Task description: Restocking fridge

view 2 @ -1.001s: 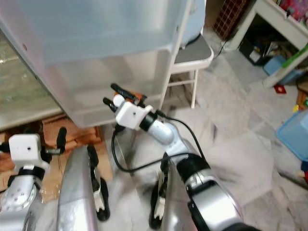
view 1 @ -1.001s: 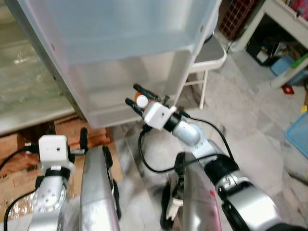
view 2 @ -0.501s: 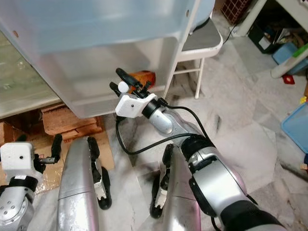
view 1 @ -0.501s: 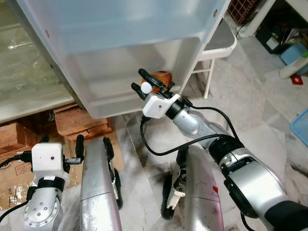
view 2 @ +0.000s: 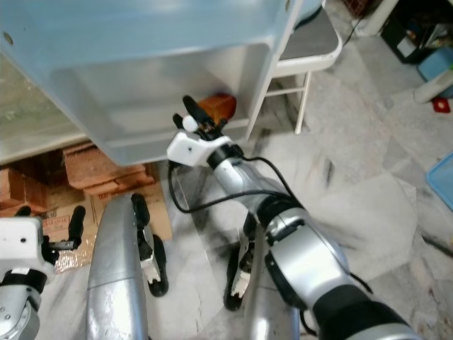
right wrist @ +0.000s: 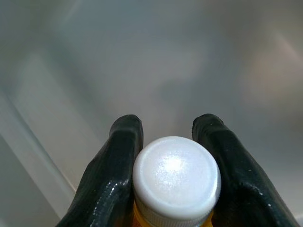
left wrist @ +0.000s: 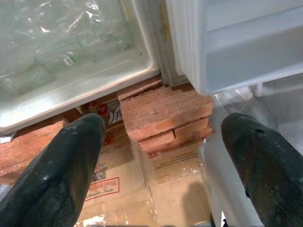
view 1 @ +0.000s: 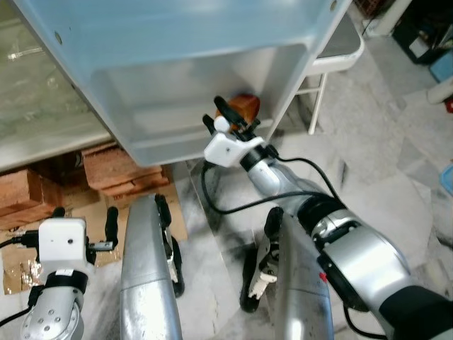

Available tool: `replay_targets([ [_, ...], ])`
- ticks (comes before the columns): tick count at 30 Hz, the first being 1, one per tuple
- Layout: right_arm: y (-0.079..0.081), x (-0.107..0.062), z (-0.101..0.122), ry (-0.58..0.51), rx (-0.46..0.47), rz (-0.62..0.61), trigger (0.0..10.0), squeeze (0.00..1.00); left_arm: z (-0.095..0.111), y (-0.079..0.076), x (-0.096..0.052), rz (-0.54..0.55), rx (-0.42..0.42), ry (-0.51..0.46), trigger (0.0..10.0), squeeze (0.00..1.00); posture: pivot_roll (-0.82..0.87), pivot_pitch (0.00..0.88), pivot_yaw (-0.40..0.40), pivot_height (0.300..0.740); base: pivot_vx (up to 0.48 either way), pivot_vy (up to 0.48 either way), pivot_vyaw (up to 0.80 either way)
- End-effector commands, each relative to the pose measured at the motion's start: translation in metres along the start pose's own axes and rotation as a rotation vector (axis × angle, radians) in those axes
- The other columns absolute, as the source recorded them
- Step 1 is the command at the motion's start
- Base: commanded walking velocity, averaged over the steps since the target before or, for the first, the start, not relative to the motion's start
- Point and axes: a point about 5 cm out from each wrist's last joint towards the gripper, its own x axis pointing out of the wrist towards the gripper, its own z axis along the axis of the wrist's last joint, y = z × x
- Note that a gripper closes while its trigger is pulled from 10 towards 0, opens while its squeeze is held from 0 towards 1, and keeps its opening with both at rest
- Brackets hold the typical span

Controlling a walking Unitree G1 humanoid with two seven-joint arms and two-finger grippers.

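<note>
A small orange bottle [view 1: 244,106] with a white cap [right wrist: 176,177] is held by my right gripper [view 1: 214,113], which is shut on its neck just under the cap. The gripper reaches up to the lowest bin [view 1: 163,142] of the open fridge door, and the bottle's orange body shows in the open bin near its right end. In the right wrist view the black fingers [right wrist: 118,156] flank the cap, with the pale bin wall behind. My left gripper [view 1: 83,214] hangs low at the left, open, over bricks and cardboard.
The fridge door's white shelves [view 1: 184,35] fill the top of the view. Red bricks [left wrist: 161,111] and flattened cardboard [left wrist: 161,170] lie under the fridge's clear drawer [left wrist: 71,61]. A white folding chair [view 1: 333,60] stands right of the door. My legs [view 1: 145,283] stand on marble floor.
The camera has shifted closer and lower. My right gripper has carried the bottle down and forward to the lower door bin, so its orange body now shows in the open bin.
</note>
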Motion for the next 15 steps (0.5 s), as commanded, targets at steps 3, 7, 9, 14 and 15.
replay_targets([
  [3, 0.005, -0.01, -0.019, 0.138, -0.019, 0.005, 10.0, 0.0, -0.004, 0.005, -0.006, 0.004, 0.019, 0.04, 10.0, 0.0, 0.34, 0.455, -0.054, 0.526, 0.0, 0.0, 0.0],
  [7, -0.008, -0.011, -0.031, 0.207, -0.06, -0.048, 10.0, 0.0, -0.004, 0.004, -0.005, 0.004, 0.025, 0.046, 10.0, 0.0, 0.33, 0.461, -0.054, 0.526, 0.0, 0.0, 0.0],
  [9, -0.014, -0.012, -0.036, 0.235, -0.08, -0.059, 10.0, 0.0, -0.004, 0.004, -0.005, 0.003, 0.025, 0.05, 10.0, 0.0, 0.33, 0.46, -0.057, 0.526, 0.0, 0.0, 0.0],
  [14, -0.03, -0.016, -0.048, 0.308, -0.094, -0.104, 10.0, 0.0, -0.005, 0.003, -0.005, 0.01, 0.026, 0.057, 10.0, 0.0, 0.33, 0.461, -0.062, 0.526, 0.0, 0.0, 0.0],
  [15, -0.034, -0.016, -0.051, 0.33, -0.093, -0.116, 10.0, 0.0, -0.006, 0.004, -0.005, 0.013, 0.027, 0.059, 10.0, 0.0, 0.33, 0.461, -0.062, 0.526, 0.0, 0.0, 0.0],
])
